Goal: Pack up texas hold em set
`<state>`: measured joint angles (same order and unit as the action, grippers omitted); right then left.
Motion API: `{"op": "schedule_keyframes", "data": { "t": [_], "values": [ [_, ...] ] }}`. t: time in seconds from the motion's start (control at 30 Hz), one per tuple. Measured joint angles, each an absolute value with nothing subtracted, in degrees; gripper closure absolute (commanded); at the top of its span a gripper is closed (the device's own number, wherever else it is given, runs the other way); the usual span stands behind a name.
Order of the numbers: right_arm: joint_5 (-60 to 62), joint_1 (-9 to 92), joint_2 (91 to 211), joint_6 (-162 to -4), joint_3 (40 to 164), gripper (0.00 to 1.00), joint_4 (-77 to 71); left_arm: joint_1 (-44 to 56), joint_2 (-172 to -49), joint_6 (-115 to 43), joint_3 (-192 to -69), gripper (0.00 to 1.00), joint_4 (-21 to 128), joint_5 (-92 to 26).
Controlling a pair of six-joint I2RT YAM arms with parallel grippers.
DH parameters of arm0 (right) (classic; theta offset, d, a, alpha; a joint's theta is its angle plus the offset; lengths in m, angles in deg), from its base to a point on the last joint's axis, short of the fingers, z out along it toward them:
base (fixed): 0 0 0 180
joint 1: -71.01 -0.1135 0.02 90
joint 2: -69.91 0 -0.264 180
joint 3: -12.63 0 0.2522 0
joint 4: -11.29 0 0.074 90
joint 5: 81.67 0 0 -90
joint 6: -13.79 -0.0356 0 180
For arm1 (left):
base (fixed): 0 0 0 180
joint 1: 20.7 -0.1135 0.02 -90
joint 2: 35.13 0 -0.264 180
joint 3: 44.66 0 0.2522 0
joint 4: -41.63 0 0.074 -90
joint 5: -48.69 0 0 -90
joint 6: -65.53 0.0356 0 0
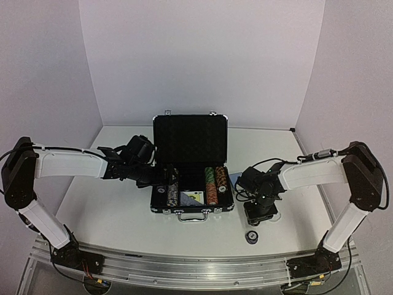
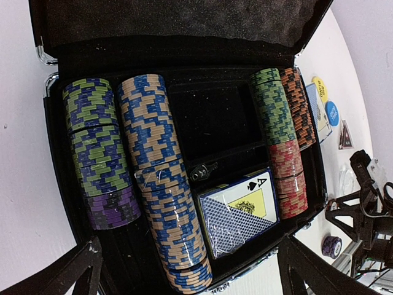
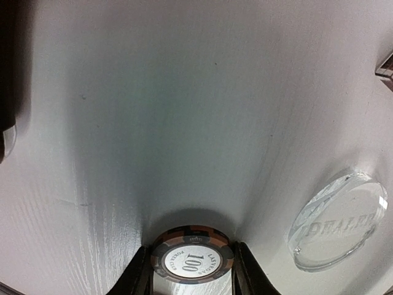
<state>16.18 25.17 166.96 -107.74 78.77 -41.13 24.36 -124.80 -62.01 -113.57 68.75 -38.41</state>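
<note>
At the right fingertips, what's there? /ops
My right gripper (image 3: pixel 192 273) is clenched on a striped chip (image 3: pixel 192 261), gripped by its edges, face reads 100. Can't tell if more chips sit under it. Fingers cut off by the frame bottom. Low over the table (image 3: pixel 153 123). /me
Next to it? /ops
A clear disc (image 3: pixel 339 219) lies flat just right of the chip, not touching; lettering hard to read. Dark corner cut off at the right frame edge, can't ID. A small purple chip stack (image 1: pixel 251 236) sits loose on the table nearby. /me
Left side? /ops
My left gripper (image 2: pixel 190 264) is released, fingers (image 2: pixel 77 270) spread wide, nothing between them, over the open briefcase (image 1: pixel 191 211). /me
Contents? /ops
Four rows: green-blue-purple row (image 2: pixel 98 147), blue-tan row (image 2: pixel 163 184), green-red row (image 2: pixel 279 141), orange row (image 2: pixel 299 107). A card deck (image 2: pixel 239 212) sits in the near middle bay, ace of spades showing. The bay behind is too dark to read. Past the orange row are a yellow disc (image 2: pixel 319 89), a blue disc (image 2: pixel 331 114) and a triangular button (image 2: pixel 346 135) on the table. A blue-backed edge (image 2: pixel 313 114) is mostly hidden there; inside or outside the case, can't tell. /me
</note>
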Motion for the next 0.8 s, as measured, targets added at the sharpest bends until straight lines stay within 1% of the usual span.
{"op": "schedule_keyframes", "data": {
  "t": [0.03, 0.33, 0.57, 0.7, 0.8],
  "values": [
    [16.2, 25.1, 166.9, -107.7, 78.8, 0.85, -41.1, 24.4, -124.8, -62.0, -113.6, 0.0, 68.8, -38.4],
    [17.2, 25.1, 165.0, -106.1, 78.0, 0.86, -40.1, 24.4, -124.7, -62.0, -113.6, 0.0, 68.3, -38.3],
    [17.1, 25.1, 160.3, -104.8, 78.0, 0.86, -39.5, 24.4, -123.5, -62.1, -113.6, 0.0, 67.9, -37.7],
    [15.9, 25.1, 158.9, -103.5, 78.0, 0.86, -39.6, 24.4, -123.8, -63.2, -114.3, 0.01, 67.0, -34.5],
    [14.5, 25.0, 158.0, -101.8, 78.4, 0.86, -40.0, 24.4, -126.9, -65.3, -118.6, 0.04, 66.0, -28.6]
  ]
}}
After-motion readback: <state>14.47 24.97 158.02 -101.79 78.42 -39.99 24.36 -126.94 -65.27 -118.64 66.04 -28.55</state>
